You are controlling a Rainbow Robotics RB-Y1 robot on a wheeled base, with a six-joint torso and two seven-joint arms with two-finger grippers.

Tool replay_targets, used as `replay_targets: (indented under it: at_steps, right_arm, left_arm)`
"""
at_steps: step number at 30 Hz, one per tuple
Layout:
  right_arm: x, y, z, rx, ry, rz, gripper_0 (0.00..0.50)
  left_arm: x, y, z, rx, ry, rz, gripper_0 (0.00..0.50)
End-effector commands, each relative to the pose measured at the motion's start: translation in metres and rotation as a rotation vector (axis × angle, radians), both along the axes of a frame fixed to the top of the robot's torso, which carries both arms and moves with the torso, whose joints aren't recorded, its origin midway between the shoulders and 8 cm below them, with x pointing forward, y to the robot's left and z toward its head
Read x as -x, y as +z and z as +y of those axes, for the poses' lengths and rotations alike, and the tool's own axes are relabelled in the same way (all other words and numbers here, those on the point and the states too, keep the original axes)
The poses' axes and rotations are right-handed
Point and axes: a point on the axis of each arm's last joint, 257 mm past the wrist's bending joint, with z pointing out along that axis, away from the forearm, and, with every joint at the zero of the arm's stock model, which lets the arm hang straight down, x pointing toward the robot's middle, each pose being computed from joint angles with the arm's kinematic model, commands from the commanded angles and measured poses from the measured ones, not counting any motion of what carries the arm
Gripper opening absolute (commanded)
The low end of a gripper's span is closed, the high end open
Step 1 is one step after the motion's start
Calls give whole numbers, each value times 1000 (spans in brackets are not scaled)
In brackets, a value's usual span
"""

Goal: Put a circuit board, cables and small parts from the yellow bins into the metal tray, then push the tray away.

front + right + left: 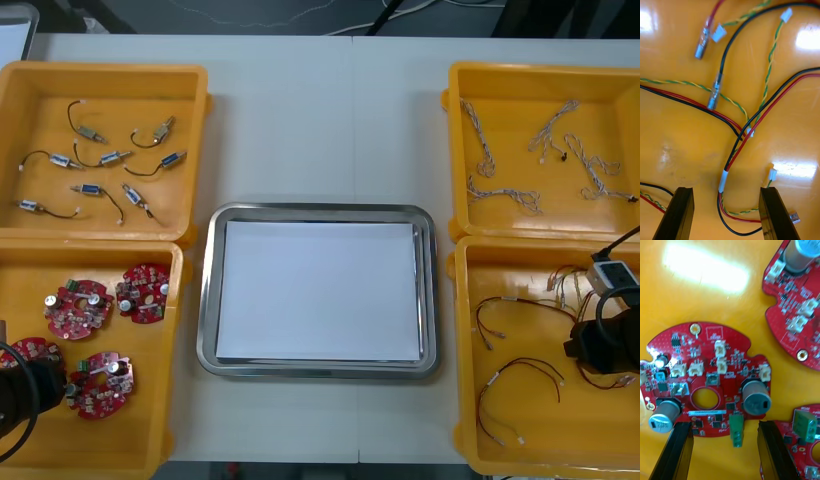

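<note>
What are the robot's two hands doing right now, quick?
Left gripper: open, holding nothing, over a red circuit board.
Right gripper: open, holding nothing, over red and black cables.

Left end effector (pixel 724 425), fingers (pixel 677 453) apart, hovers over a red circuit board (pixel 707 363).

Light table (pixel 320 130), dark cords (pixel 395 14) beyond its far edge.
</note>
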Motion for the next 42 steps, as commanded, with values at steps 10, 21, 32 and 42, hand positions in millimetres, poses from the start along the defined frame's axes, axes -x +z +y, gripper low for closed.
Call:
replay_targets:
  at_steps: [10,21,32,42]
  right_arm:
    - [4,-16,0,-8,4,8,500]
    - [3,-24,-2,-8,4,9,500]
    - [6,-30,5,-7,19,25,500]
    - [7,-33,10,-10,28,32,500]
  left_arm:
    - [-15,6,-9,12,11,-26,500]
    - [-2,0,-10,17,3,-5,500]
    - [8,-6,-11,19,2,9,500]
    - [13,-9,-13,24,3,15,499]
